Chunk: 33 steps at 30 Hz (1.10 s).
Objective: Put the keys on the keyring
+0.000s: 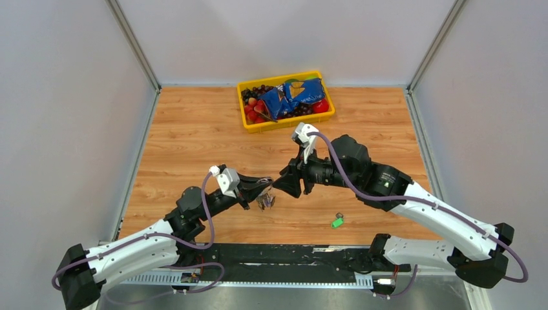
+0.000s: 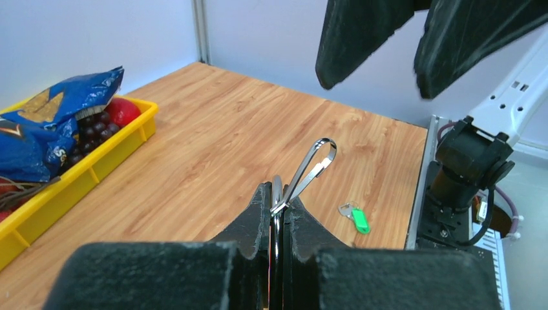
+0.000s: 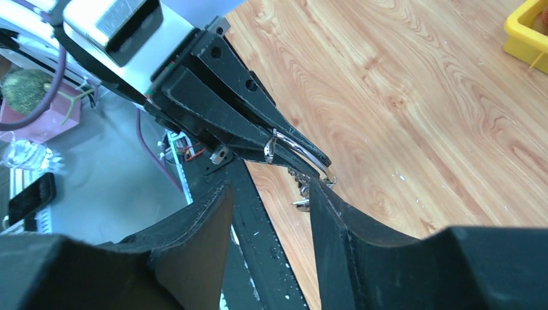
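The keyring (image 2: 315, 163), pinched in the left gripper (image 2: 279, 208), points its long axis toward the spread right gripper (image 1: 289, 183). The green key (image 1: 337, 221) on the counter (image 1: 194, 129) shows only in the top and left wrist views.

A wood-grain table (image 1: 194, 135) fills the booth. Plain pale walls (image 1: 64, 103) close it in on the left, back and right, joined at the rear corners by slim metal posts (image 1: 134, 45). The light is soft and even. Past the near table edge lies a grey floor (image 3: 97, 194), with what may be a phone (image 3: 29, 197) on it.
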{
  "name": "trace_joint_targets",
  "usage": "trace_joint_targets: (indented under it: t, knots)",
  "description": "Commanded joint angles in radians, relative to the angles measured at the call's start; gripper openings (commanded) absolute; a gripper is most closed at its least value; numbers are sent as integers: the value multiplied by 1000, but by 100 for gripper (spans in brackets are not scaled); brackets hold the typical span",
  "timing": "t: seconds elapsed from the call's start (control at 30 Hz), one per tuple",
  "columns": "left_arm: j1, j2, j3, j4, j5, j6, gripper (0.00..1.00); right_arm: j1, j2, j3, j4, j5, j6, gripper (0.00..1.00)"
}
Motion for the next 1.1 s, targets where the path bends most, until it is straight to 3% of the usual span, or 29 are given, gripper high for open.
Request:
trace_joint_targets:
  t: [0.0,0.27,0.6,1.07]
  knots:
    - [-3,-18,65,28,-28,-83,1,25,0,-30,128,64,-57,47]
    - [-2,-25,110,-50,-60,-168,1,175,57,4,146,297,-96,46]
    - [-3,-84,133,-141,-75,-229,1,209,69,23,160,425,-81,46]
    - [-3,-86,131,-141,-63,-266,1,209,74,56,189,359,-58,46]
